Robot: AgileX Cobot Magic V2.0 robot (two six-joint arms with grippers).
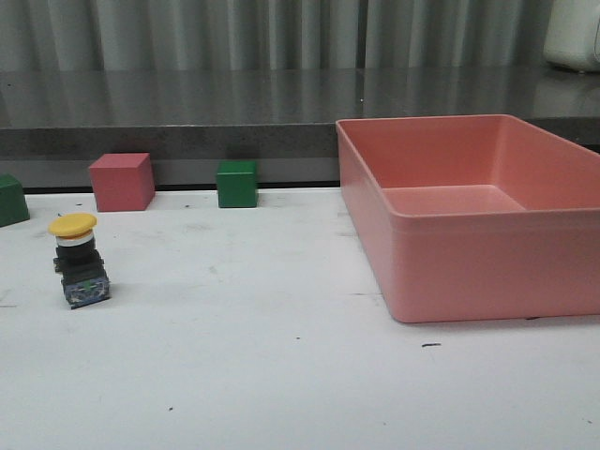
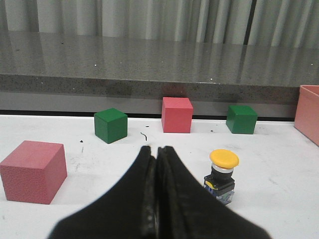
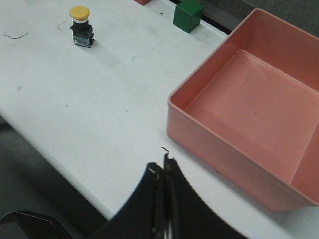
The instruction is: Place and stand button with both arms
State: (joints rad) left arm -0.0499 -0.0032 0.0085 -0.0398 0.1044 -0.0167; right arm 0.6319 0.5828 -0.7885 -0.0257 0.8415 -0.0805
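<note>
The button [image 1: 79,262] stands upright on the left of the white worktop [image 1: 262,366], yellow cap up, touching nothing. It looks top-heavy on its small dark base, so I judge a sideways nudge from either arm would tip it.

The left fingers [image 2: 157,164] are pressed together, holding nothing, just near-left of it; any swing right from there risks clipping the cap. The right fingers [image 3: 162,174] are also together and empty, well apart from it, over the near edge by the pink bin [image 1: 469,220].

There is open room between button and bin. The far side is tighter: a red cube [image 1: 121,181] and green cubes [image 1: 236,184] line the far edge, and another red cube [image 2: 32,171] sits left of the left fingers.
</note>
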